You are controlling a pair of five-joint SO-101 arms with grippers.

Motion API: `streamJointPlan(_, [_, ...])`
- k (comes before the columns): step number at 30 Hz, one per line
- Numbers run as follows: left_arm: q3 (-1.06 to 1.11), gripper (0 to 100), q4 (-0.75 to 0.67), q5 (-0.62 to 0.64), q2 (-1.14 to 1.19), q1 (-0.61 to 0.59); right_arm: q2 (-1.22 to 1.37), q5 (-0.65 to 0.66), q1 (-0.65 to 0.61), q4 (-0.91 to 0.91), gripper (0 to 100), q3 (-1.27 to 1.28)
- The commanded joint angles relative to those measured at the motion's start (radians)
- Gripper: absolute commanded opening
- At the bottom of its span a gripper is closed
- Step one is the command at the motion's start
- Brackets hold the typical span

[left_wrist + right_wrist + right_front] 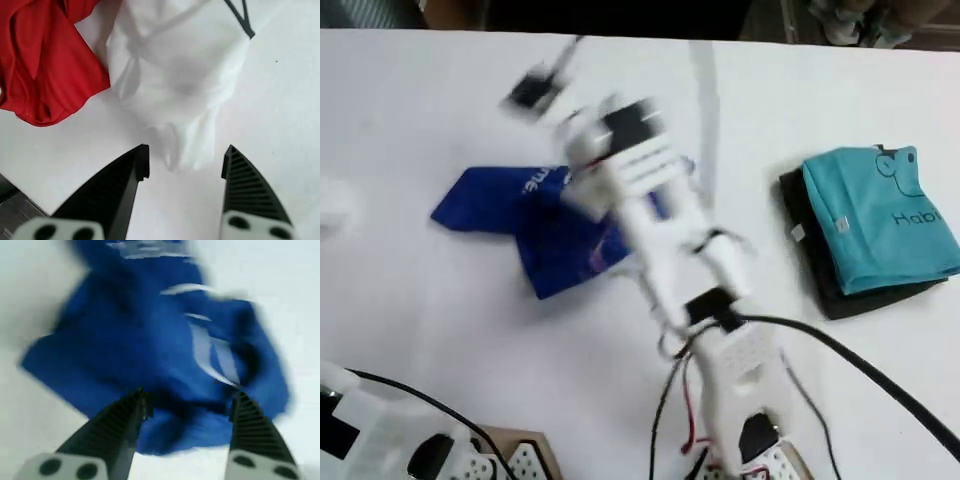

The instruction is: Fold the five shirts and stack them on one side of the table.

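R gripper [187,407] is hanging w/ jaws spread wide, pinching nothing. The crumpled blue shirt [535,225] is lying just ahead of and under both fingers.

In the high view that shirt is sitting approx. 9 o'clock of table [440,330] centre. Its long axis is running 9-to-3, w/ a flap drooping toward 5. R arm is stretching over its 3 o'clock end, so R is by far the nearer arm. Judging by that, the next move is looking like a drop and pinch on an edge there.

L gripper [185,165] is likewise standing spread, gripping nothing. It is hovering at the hem of a bunched white shirt [175,75]. A red shirt [45,60] is butting against the white one, and both are lying unfolded.

No bins. The stack is sitting at the table's 3 o'clock side. A folded teal shirt [880,215] is resting on a folded black shirt [840,290], which is peeking out along the 6 and 9 o'clock edges. So prob. 2 of 5 are done, w/ blue, white and red waiting.
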Motion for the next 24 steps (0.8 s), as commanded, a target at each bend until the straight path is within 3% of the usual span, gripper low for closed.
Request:
streamJointPlan(1, [-0.004,26,-0.040,0.002,-0.006,-0.005,-0.081,0.041,-0.156,0.008,25.3,0.130])
streamJointPlan(5, [-0.004,26,-0.040,0.000,-0.006,-0.017,-0.081,0.169,-0.239,0.008,25.2,0.229])
streamJointPlan(11, [-0.002,26,-0.040,0.000,-0.006,-0.031,-0.076,0.299,-0.249,0.008,25.2,0.285])
streamJointPlan(24, [-0.002,26,-0.040,0.000,-0.005,-0.031,-0.053,0.324,-0.291,-0.074,25.2,0.292])
